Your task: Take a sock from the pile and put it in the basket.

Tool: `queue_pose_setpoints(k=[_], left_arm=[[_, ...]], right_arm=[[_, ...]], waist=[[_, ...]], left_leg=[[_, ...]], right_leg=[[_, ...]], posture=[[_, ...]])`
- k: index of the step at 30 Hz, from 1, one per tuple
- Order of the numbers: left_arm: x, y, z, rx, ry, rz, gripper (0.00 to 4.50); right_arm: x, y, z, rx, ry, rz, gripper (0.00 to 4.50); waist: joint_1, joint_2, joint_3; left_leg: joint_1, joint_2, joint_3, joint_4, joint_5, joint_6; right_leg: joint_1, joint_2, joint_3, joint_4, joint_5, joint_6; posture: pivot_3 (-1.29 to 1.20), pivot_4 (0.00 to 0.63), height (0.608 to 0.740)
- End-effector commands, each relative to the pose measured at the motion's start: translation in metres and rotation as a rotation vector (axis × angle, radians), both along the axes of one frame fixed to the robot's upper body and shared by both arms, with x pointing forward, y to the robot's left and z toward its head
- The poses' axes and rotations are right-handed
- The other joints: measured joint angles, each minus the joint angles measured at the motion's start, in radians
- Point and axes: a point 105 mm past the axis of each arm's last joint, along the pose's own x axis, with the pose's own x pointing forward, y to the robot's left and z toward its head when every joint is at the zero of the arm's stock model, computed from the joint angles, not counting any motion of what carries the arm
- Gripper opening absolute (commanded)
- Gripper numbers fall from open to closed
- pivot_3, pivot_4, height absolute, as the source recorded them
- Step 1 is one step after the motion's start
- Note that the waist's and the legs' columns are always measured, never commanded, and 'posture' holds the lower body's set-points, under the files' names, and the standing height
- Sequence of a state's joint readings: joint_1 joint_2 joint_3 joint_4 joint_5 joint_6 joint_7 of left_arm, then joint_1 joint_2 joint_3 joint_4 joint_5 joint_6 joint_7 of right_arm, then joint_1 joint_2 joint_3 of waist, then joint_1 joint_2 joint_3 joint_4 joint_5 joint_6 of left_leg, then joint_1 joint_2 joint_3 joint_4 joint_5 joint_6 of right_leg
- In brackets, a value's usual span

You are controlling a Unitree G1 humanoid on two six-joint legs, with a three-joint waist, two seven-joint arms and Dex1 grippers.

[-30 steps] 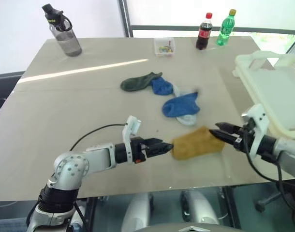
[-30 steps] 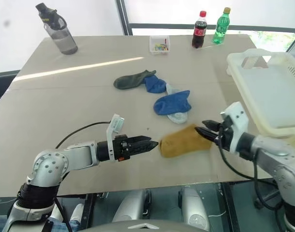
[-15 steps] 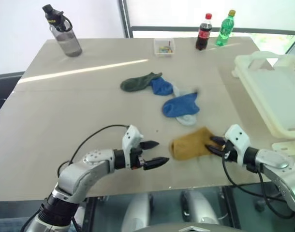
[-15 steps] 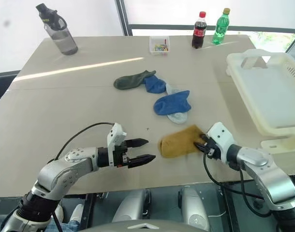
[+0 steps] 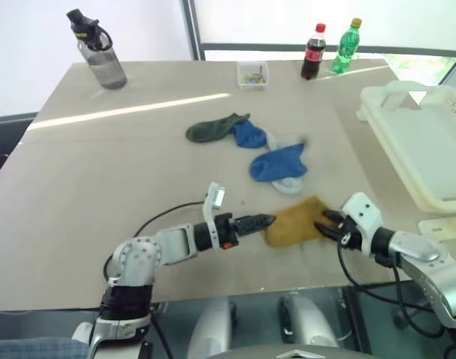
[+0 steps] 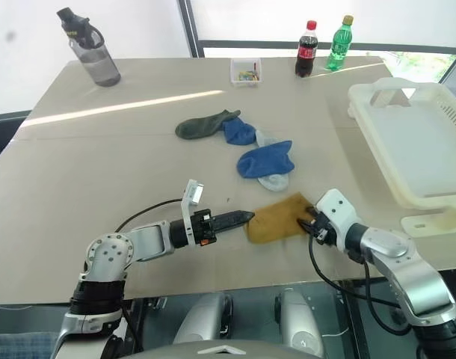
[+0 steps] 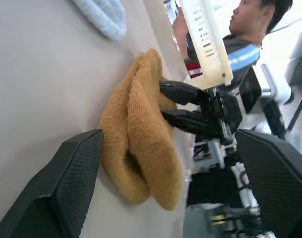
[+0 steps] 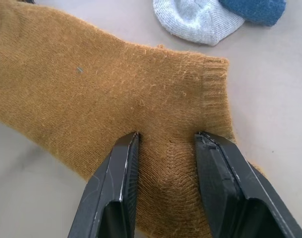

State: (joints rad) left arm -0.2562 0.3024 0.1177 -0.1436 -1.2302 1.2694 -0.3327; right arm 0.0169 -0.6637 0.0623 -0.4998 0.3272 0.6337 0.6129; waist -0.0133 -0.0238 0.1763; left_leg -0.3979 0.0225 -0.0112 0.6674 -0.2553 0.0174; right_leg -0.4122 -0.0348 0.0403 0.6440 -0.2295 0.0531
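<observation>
Mustard-yellow, one sock (image 5: pixel 297 221) lies near the table's (image 5: pixel 101 172) front edge; the left gripper (image 5: pixel 267 221), jaws spread, points at it, and the right gripper (image 5: pixel 327 225) pinches its far end. Behind lie one green sock (image 5: pixel 211 128) and two blue socks (image 5: pixel 279 163), with one white basket (image 5: pixel 422 146) rightmost.

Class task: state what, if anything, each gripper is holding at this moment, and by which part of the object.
The right gripper pinches the mustard sock by its cuff end, the sock lying on the table. The left gripper is open at the sock's other end, holding nothing.
</observation>
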Motion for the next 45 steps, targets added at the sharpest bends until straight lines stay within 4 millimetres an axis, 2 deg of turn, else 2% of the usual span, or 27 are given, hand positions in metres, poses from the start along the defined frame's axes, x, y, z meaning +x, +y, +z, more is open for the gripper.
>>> queue_pose_setpoints(k=[1,7,12,15,19,21,24,31,38,41,45], left_arm=[[-0.011,-0.005,-0.004,-0.013,0.098,-0.062,4.50],[-0.015,-0.001,-0.012,0.097,0.136,-0.064,4.50],[-0.016,0.004,0.001,0.104,0.103,-0.052,4.50],[-0.022,0.007,0.001,0.129,0.110,-0.065,4.50],[-0.024,0.007,-0.002,0.135,0.133,-0.053,4.50],[-0.023,0.008,0.000,0.125,0.137,-0.043,4.50],[-0.022,0.009,0.001,0.123,0.142,-0.035,4.50],[-0.018,0.015,-0.001,0.132,0.159,-0.008,4.50],[-0.005,0.015,-0.002,0.137,0.171,0.027,4.50],[-0.002,0.009,-0.014,0.244,0.159,0.019,4.50],[0.012,0.001,-0.018,0.231,0.177,0.069,4.50]], right_arm=[[-0.005,0.015,0.026,0.096,-0.071,0.054,1.81],[-0.007,0.013,0.031,0.061,-0.088,0.056,1.81],[-0.012,0.015,0.026,0.058,-0.073,0.058,1.81],[-0.014,0.017,0.021,0.064,-0.051,0.057,1.81],[-0.013,0.016,0.002,0.013,0.002,0.028,1.81],[-0.006,0.012,-0.014,-0.010,0.070,-0.066,1.81],[0.002,0.012,-0.025,0.024,0.149,-0.196,1.81],[0.000,0.033,-0.021,0.152,0.273,-0.275,1.81],[0.001,0.036,-0.014,0.134,0.241,-0.254,1.81],[-0.001,0.040,-0.010,0.140,0.216,-0.226,1.81],[-0.002,0.044,-0.009,0.145,0.204,-0.213,1.81]], waist=[[0.000,0.000,0.000],[0.002,0.000,0.000],[-0.001,0.000,0.000],[0.000,0.000,0.000],[0.002,0.000,0.000],[0.003,0.000,0.000],[0.000,-0.002,-0.003],[0.000,-0.007,-0.010],[0.000,-0.007,-0.010],[0.001,-0.008,-0.010],[0.002,-0.008,-0.015]], left_leg=[[0.000,0.000,0.000,0.000,0.000,0.000],[0.000,-0.001,-0.002,0.000,0.000,0.000],[0.000,-0.001,-0.002,0.000,0.000,0.000],[0.000,0.000,-0.003,0.000,0.000,0.000],[0.000,-0.001,-0.004,0.000,0.000,0.000],[0.000,-0.001,-0.004,0.000,0.000,0.000],[0.002,-0.001,-0.004,0.000,0.000,0.000],[0.004,0.000,-0.003,0.000,0.000,0.000],[0.004,0.000,-0.003,0.000,0.000,0.000],[0.004,0.000,-0.002,0.000,0.000,0.000],[0.004,-0.001,0.001,0.000,0.000,0.000]], right_leg=[[0.000,0.000,0.000,0.000,0.001,-0.001],[0.000,-0.001,0.001,0.000,0.002,-0.004],[0.000,-0.001,0.001,0.001,0.002,-0.004],[0.000,-0.001,0.001,0.001,0.002,-0.004],[0.000,-0.001,0.001,0.001,0.001,-0.006],[0.000,-0.001,0.001,0.001,0.001,-0.007],[0.000,-0.001,0.002,0.002,0.000,-0.008],[0.001,-0.001,0.002,0.003,0.000,-0.009],[0.001,-0.001,0.002,0.003,0.000,-0.009],[0.000,-0.001,0.002,0.003,0.000,-0.009],[0.001,-0.001,0.002,0.003,0.000,-0.009]], posture=[[0.00,0.150,0.740],[0.00,0.150,0.740],[0.00,0.150,0.740],[0.00,0.150,0.740],[0.00,0.150,0.740],[0.00,0.150,0.740],[0.00,0.150,0.740],[0.00,0.150,0.740],[0.00,0.150,0.740],[0.00,0.150,0.740],[0.00,0.150,0.740]])
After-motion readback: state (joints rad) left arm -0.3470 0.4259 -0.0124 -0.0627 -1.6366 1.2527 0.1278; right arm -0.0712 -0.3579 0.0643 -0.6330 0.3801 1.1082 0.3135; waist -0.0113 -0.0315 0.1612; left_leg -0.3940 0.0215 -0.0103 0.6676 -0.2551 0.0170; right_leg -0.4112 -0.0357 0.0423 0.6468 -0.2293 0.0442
